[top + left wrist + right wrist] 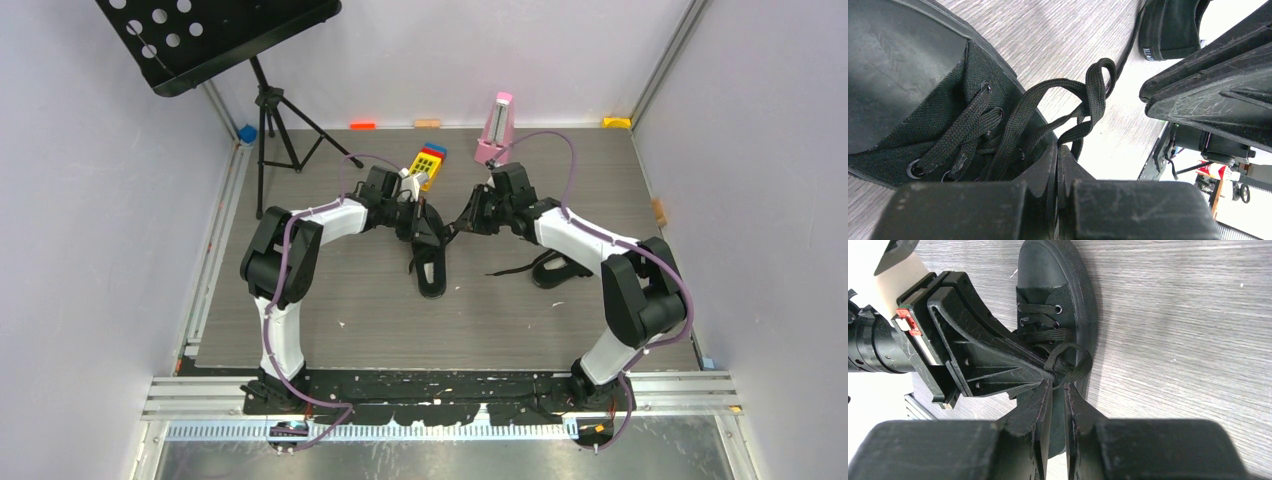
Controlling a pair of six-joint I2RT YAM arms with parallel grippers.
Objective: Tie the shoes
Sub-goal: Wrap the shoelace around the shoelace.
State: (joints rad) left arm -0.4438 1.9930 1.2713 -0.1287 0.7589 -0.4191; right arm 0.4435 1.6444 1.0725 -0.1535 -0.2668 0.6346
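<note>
Two on the tabletop (pixel 330 310): middle shoe (pixel 432 272) between the arms, other shoe (pixel 553 270) off right. Left end effector (pixel 1057 150) pressed together, pinching the middle shoe's lace loop (pixel 1095 85) (likely to keep it open). Right end effector (pixel 1057 385) almost together at that loop; hold unclear.

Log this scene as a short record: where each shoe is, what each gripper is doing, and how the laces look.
shoe in work: black canvas sneaker, flat on the grey wood-grain table, between both grippers
second shoe: matching black sneaker, beside the right arm, a lace trailing
lace: black flat lace, looped above the eyelets, no bow
left gripper: shut on the lace
right gripper: jaws nearly together at the loop, grip unclear
</note>
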